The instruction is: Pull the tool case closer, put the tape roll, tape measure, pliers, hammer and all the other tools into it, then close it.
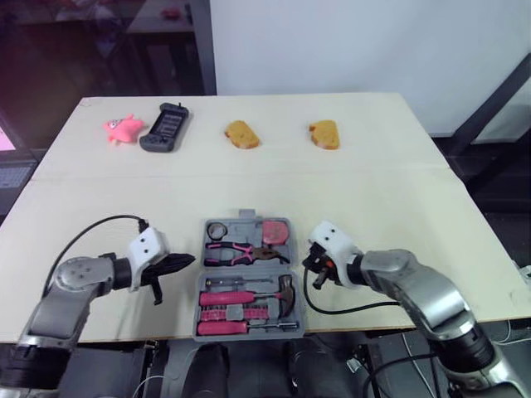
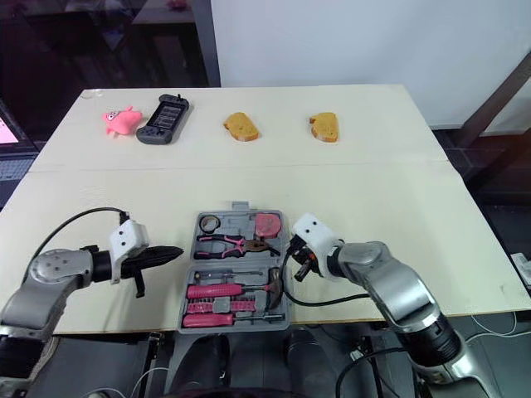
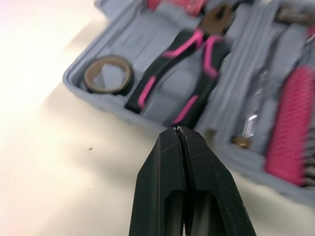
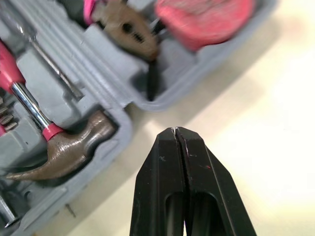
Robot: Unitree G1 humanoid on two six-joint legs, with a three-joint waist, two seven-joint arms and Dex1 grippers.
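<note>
My left pincer (image 1: 187, 261) is pressed closed on nothing, low over the pale flat table (image 1: 415, 215), its tips just beside the left wall of the open grey plastic tool case (image 1: 246, 215). The case lies at the table's near edge between my two arms. In its far half sit a brown tape roll (image 1: 217, 229), black pliers with pink-striped handles (image 1: 236, 251), then a round pink tape measure (image 1: 275, 231). In the near half, a brown-headed claw hammer (image 4: 69, 147) lies at the right end. My right pincer (image 4: 175, 130) is likewise closed and empty, just beside the case's right wall.
</note>
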